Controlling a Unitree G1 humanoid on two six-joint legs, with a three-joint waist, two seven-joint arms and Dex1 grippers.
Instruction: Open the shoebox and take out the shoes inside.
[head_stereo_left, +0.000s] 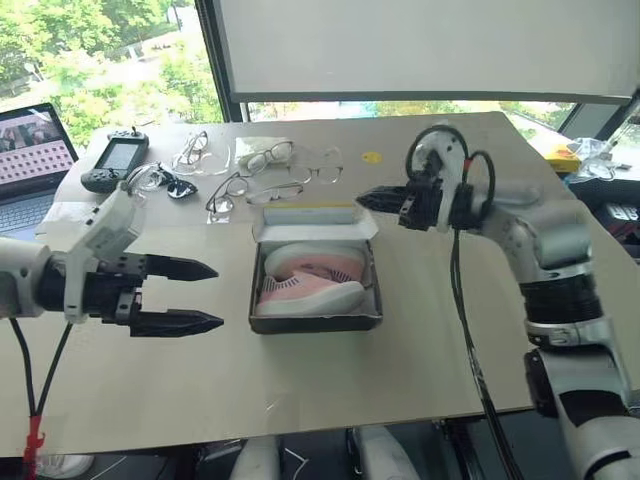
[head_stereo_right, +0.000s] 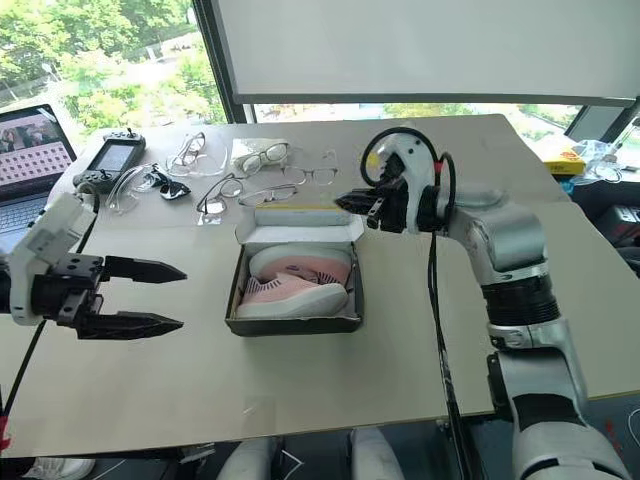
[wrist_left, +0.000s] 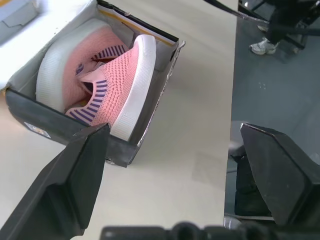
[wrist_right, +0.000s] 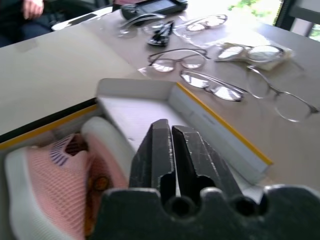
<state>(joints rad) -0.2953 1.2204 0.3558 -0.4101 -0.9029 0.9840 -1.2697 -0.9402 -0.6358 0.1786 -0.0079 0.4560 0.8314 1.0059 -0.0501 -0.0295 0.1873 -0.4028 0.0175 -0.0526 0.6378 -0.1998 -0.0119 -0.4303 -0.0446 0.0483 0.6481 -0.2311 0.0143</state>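
Your left gripper (head_stereo_left: 205, 295) hovers left of the shoebox (head_stereo_left: 316, 283), jaws wide open and empty. The box sits mid-table (head_stereo_left: 400, 370), lid folded back, both shoes (head_stereo_left: 312, 280) inside. Your right gripper (head_stereo_left: 365, 197) hangs above its far right corner, jaws nearly shut, holding nothing.
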